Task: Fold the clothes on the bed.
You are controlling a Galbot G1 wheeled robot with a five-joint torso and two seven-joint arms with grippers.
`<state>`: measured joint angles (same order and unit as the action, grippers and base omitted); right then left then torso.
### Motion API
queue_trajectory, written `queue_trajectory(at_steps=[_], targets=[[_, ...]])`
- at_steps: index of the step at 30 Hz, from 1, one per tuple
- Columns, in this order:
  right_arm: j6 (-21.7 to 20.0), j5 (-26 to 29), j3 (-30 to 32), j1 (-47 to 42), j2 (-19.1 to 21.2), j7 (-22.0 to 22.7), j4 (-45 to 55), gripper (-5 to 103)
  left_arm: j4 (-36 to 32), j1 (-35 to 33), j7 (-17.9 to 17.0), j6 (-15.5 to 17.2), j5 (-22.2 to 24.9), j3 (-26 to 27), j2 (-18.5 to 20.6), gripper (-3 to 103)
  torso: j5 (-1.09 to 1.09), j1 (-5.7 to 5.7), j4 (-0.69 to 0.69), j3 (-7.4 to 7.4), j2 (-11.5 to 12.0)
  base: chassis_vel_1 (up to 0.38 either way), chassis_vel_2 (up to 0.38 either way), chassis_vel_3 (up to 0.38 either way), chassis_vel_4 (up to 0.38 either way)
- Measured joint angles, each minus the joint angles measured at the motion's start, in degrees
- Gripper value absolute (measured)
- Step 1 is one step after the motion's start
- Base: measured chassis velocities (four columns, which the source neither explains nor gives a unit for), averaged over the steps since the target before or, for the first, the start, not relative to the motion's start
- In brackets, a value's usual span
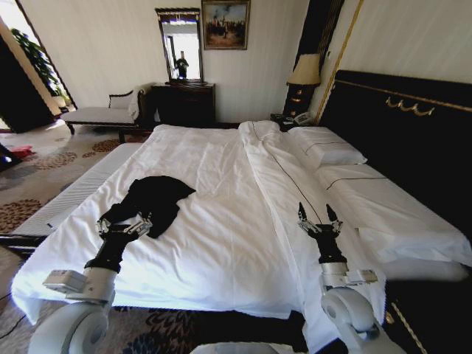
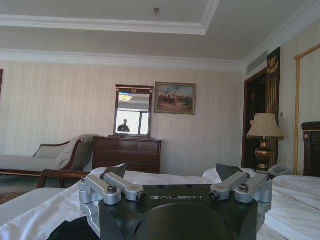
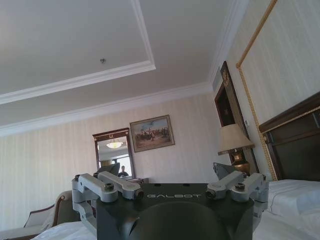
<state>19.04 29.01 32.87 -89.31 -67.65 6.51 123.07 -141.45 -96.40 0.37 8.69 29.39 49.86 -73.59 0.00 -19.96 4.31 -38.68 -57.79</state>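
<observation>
The clothes, a crumpled black T-shirt (image 1: 153,200), lie on the left half of the bed (image 1: 228,221), which has a white duvet and a dark headboard. My left gripper (image 1: 124,222) hovers at the shirt's near edge, its fingers spread open and holding nothing. A dark corner of the shirt (image 2: 70,231) shows beneath the left gripper (image 2: 172,175) in the left wrist view. My right gripper (image 1: 317,215) stands open over the bare duvet on the right side, far from the shirt. In the right wrist view, the right gripper (image 3: 167,172) is spread wide with nothing in it.
White pillows (image 1: 324,147) lie by the headboard (image 1: 405,125). A bedside lamp (image 1: 304,74), a dark dresser with mirror (image 1: 184,99) and an upholstered bench (image 1: 103,114) stand beyond the bed. Patterned carpet (image 1: 44,169) runs along the bed's left side.
</observation>
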Motion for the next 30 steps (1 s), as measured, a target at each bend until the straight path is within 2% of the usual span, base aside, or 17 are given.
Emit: queue_trajectory(at_steps=[16,30], targets=[[0.21,-0.38,-0.84,1.29,-1.67,-0.05,-2.03,100,1.3,0.92,0.08,-0.34,-0.07,-0.46,-0.13,100,0.01,0.0,0.0,0.0,0.0,0.003,0.015,-0.008,-0.015],[0.43,-0.85,-1.37,1.43,-2.62,-0.1,-2.18,100,1.34,0.83,0.12,-0.63,-0.19,-0.23,-0.23,100,-0.01,0.0,0.0,0.0,0.0,0.067,0.151,-0.073,-0.139]])
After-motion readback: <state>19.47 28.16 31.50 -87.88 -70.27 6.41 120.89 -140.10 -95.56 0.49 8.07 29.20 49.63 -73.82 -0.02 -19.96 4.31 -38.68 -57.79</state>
